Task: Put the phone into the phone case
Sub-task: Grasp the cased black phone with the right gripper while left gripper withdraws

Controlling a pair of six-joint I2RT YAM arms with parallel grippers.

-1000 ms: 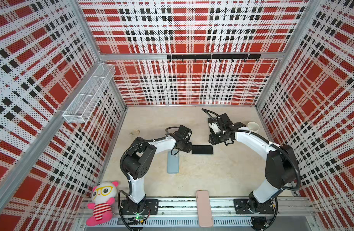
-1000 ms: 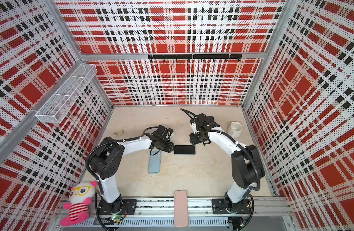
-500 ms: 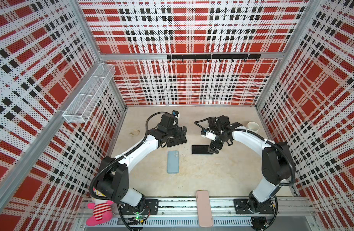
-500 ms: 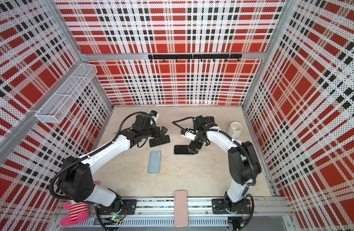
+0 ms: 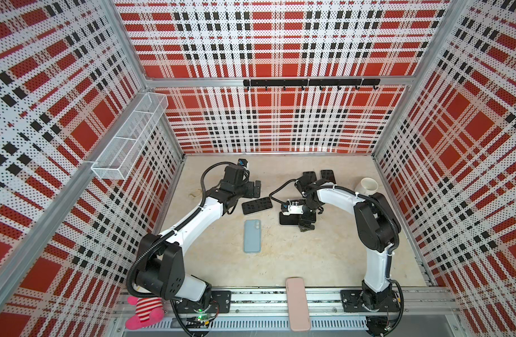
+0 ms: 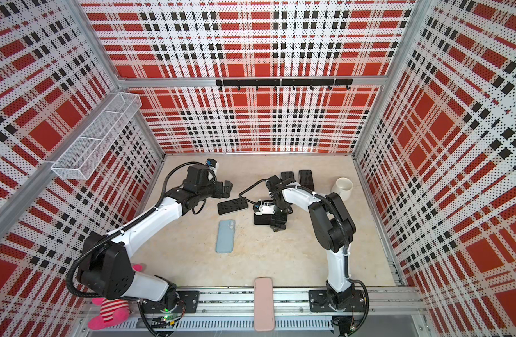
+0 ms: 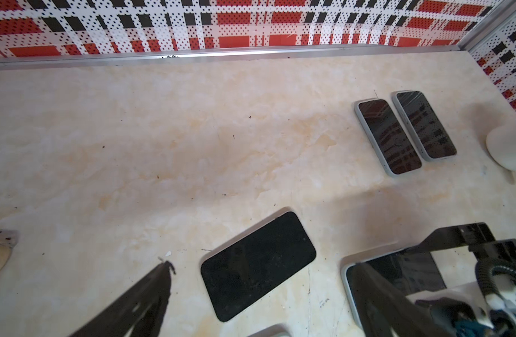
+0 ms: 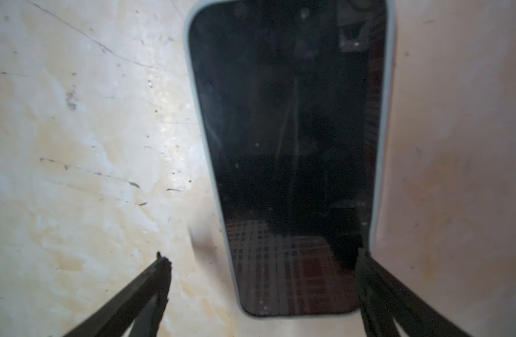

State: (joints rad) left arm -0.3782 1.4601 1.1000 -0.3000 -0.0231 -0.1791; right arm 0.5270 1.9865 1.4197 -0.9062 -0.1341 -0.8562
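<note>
1. Phone point(image 5: 286, 219) is lying flat near the middle of the table point(image 5: 309, 256), dark screen up, with a pale rim running round its edge.
2. The right gripper point(image 5: 306, 221) is hanging over one end of it, fingers spread wide and gripping nothing. In the right wrist view one finger point(image 8: 367, 277) is sitting at the phone's rim, though I cannot tell if it is touching, and the other is sitting clear over bare table.
3. A light blue phone case point(image 5: 252, 235) is lying back-up near the phone on the left arm's side, apart from it.
4. A second black phone point(image 5: 256, 205) is lying tilted just behind that case.
5. The left gripper point(image 5: 255, 188) is hovering behind this second phone, fingers released and empty.
6. Two more phones point(image 7: 388, 137) are lying side by side near the back, close to a white cup point(image 5: 367, 186).
7. A pink case point(image 5: 297, 303) is lying across the front rail.
</note>
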